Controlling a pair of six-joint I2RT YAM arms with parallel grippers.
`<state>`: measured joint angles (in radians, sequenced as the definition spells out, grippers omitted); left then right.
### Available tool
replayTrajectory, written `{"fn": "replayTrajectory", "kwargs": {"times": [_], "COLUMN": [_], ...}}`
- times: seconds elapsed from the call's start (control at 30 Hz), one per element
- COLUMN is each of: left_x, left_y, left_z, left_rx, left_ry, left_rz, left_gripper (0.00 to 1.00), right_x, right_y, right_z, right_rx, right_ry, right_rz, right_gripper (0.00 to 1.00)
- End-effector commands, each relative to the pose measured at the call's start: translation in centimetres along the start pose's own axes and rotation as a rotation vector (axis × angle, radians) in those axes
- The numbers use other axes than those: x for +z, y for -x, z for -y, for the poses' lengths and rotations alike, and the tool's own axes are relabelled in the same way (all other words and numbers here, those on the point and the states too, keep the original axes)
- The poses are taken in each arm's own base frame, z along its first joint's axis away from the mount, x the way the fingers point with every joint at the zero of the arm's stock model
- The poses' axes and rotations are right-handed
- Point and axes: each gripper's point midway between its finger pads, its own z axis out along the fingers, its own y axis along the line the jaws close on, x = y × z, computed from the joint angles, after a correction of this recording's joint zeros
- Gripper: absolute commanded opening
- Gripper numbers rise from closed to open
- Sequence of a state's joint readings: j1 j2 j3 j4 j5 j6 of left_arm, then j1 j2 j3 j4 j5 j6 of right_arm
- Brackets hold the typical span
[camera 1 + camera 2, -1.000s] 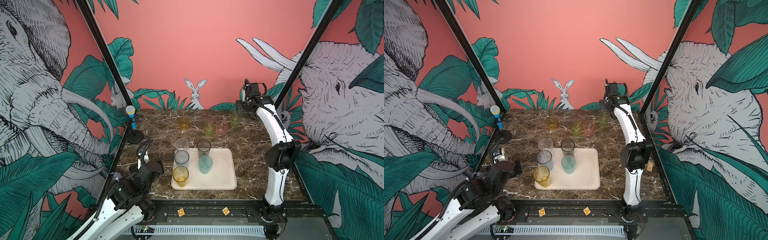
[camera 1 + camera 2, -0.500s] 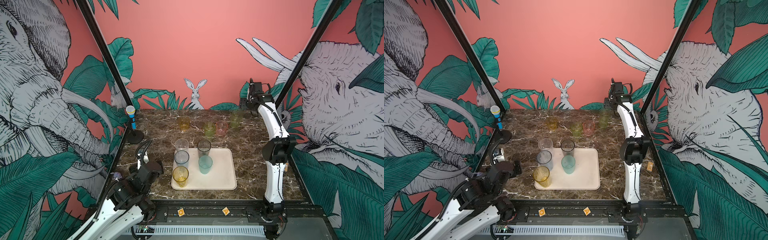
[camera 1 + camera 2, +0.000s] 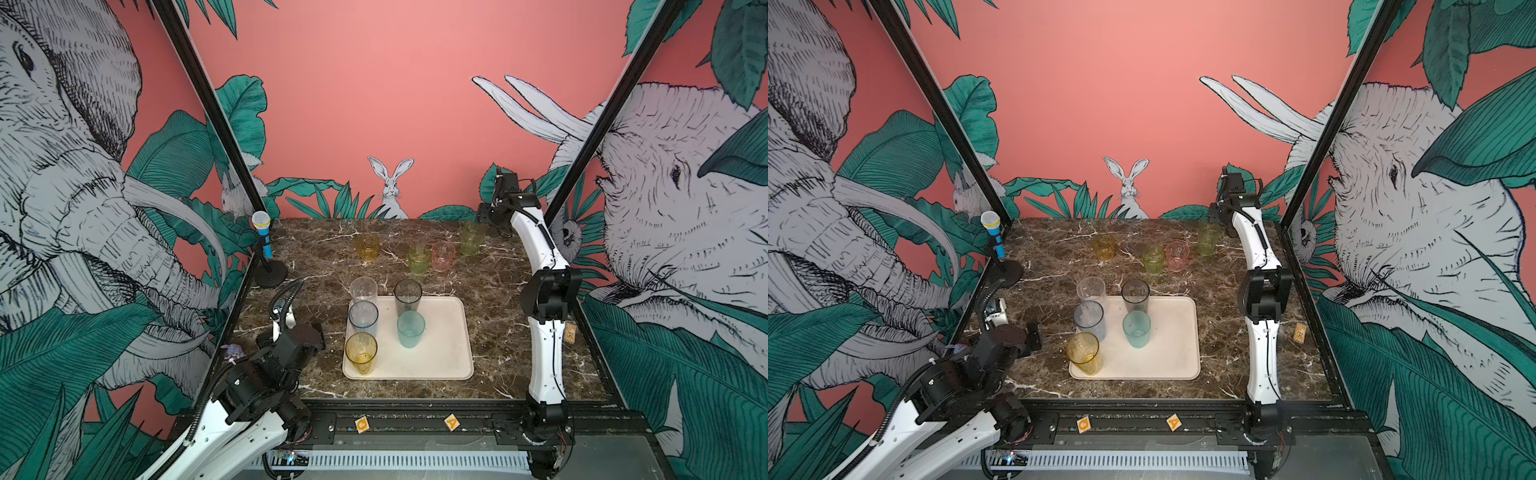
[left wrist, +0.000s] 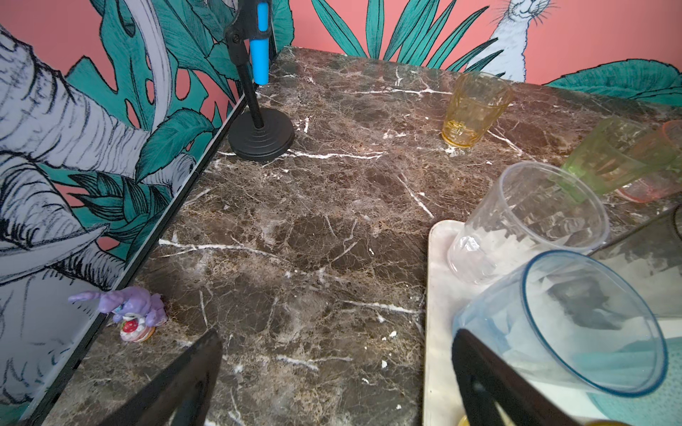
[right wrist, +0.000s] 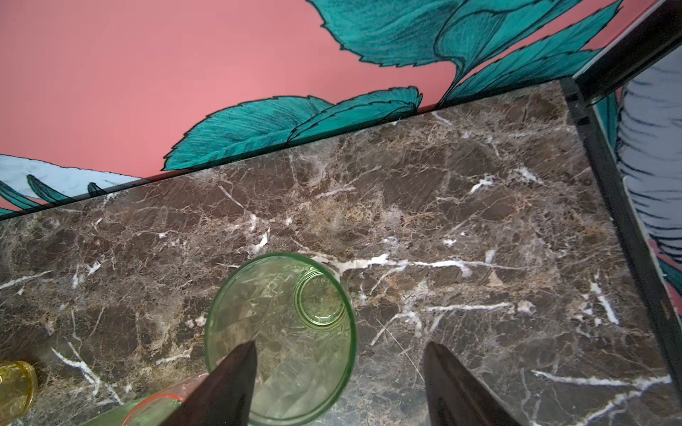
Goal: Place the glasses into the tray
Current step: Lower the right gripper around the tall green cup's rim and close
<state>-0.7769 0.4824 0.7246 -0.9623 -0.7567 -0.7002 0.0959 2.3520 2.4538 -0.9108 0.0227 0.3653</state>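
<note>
The right fingers (image 5: 228, 387) are hovering parted and empty above the tall green glass (image 5: 280, 317), one tip over its mouth, the other outside; I'd be lowering so its wall is passing between them. Translucent, tapered, upright, it is standing just beneath them, the tray (image 3: 440, 345) well apart

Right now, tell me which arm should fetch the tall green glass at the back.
Right. Its jaws stand open close above the tall green glass, while the left arm sits beside the tray, far off.
</note>
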Motion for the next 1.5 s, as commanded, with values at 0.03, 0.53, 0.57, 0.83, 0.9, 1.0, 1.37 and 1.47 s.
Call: {"fn": "replayTrajectory", "kwargs": {"times": [0.03,0.53,0.57,0.83,0.9,1.0,1.37,1.47], "left_x": [0.1,0.1,0.0,-0.1,-0.1,-0.1,-0.2,-0.2], "left_y": [-0.3,-0.2,-0.2,-0.5,-0.6,-0.7,-0.8,-0.8], "left_z": [-0.8,-0.6,-0.6,-1.0,-1.0,-1.1,-1.3,-1.3], "left_rx": [-0.007,-0.007,-0.008,-0.015,-0.016,-0.019,-0.023,-0.025], "left_ry": [0.036,0.03,0.03,0.032,0.032,0.032,0.034,0.032], "left_rz": [-0.001,-0.003,-0.003,-0.008,-0.008,-0.009,-0.008,-0.01], "left_gripper": [0.98,0.98,0.98,0.98,0.98,0.97,0.97,0.97], "right_x": [0.6,2.7,2.8,3.4,3.6,3.8,4.6,4.5], "right_y": [-0.1,-2.0,-2.1,-2.9,-3.0,-3.3,-4.3,-4.4], "right_z": [-0.1,0.7,0.7,0.6,0.7,0.6,0.6,0.6], "right_rx": [0.032,0.075,0.077,0.084,0.087,0.089,0.087,0.082], "right_ry": [0.016,-0.022,-0.022,-0.015,-0.015,-0.009,-0.006,-0.005], "right_rz": [-0.011,-0.07,-0.072,-0.097,-0.1,-0.106,-0.136,-0.138], "right_gripper": [0.72,0.69,0.68,0.66,0.65,0.61,0.45,0.39]}}
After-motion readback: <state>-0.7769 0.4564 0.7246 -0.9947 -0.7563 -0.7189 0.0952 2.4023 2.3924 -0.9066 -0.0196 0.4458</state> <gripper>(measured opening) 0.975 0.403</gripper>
